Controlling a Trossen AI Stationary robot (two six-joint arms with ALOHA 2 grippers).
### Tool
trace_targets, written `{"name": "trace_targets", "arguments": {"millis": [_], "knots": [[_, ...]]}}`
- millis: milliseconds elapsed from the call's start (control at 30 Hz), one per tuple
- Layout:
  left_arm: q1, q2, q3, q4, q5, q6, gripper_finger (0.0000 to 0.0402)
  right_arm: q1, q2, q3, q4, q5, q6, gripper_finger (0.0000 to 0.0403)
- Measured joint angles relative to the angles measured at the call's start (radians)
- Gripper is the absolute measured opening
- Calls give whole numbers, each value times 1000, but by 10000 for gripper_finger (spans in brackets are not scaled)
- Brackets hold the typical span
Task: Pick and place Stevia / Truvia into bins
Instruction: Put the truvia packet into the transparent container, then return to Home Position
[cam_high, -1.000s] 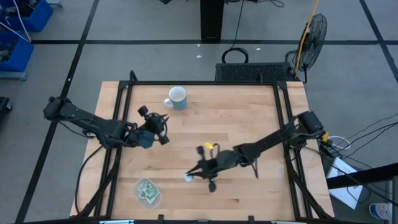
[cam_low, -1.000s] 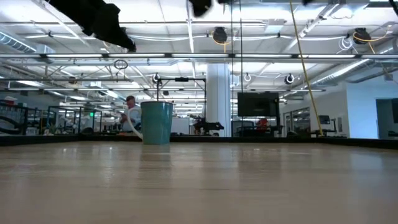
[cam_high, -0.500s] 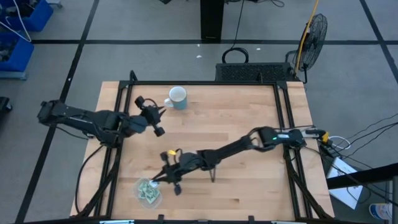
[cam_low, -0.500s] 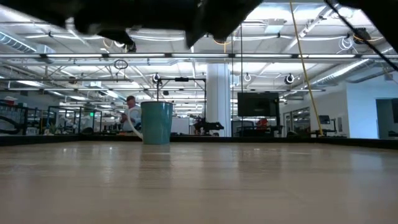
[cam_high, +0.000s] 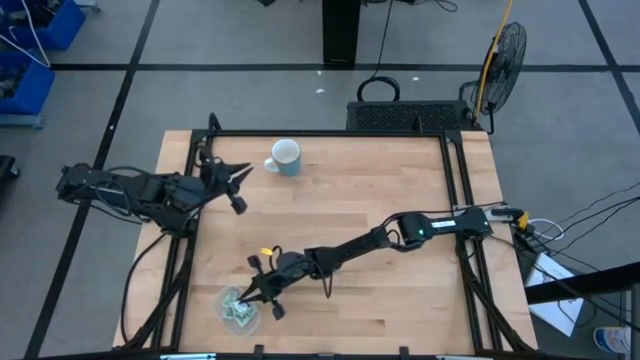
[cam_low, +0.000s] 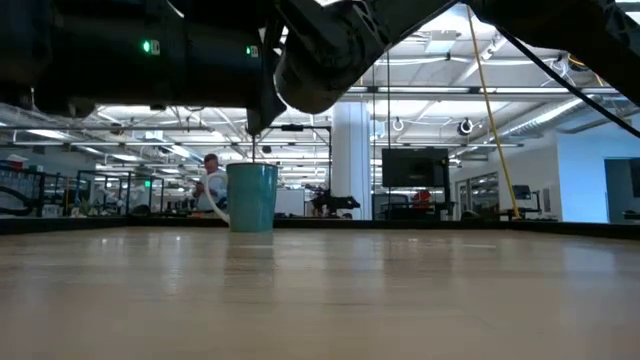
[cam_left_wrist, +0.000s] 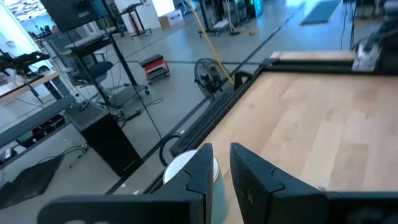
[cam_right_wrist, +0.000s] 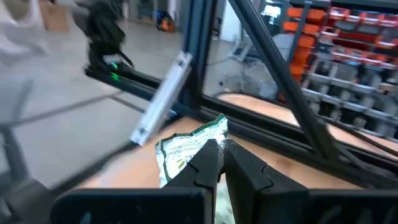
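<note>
We saw the right claw (cam_high: 252, 292) pinching a Stevia packet (cam_right_wrist: 186, 148) just over the clear bin (cam_high: 238, 311), prob. for dropping. Left claw (cam_left_wrist: 222, 163), nearly pressed together, empty, waited near the mug (cam_high: 285, 157).

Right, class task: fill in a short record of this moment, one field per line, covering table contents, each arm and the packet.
table items: mug; clear round bin with packets inside
right claw: at the bin's rim, shut on a green-and-white packet
left claw: raised near the table's left edge, beside the mug, empty, fingers close together
packet state: gripped, not released
</note>
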Motion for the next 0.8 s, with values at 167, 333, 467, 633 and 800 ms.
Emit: {"name": "trace_targets", "arguments": {"millis": [167,333,467,633,800], "knots": [[0,-26,0,3,0,-13,60,-2,-1,1,-14,-30,39,43],[0,-25,0,17,0,-12,60,5,-1,1,-15,-27,38,85],[-1,-24,0,17,10,-13,60,7,-3,1,-15,-24,37,110],[-10,-29,0,8,35,21,60,4,-56,0,-99,-23,37,124],[-33,-88,0,-36,32,61,60,-2,-212,0,-533,-22,36,121]]}}
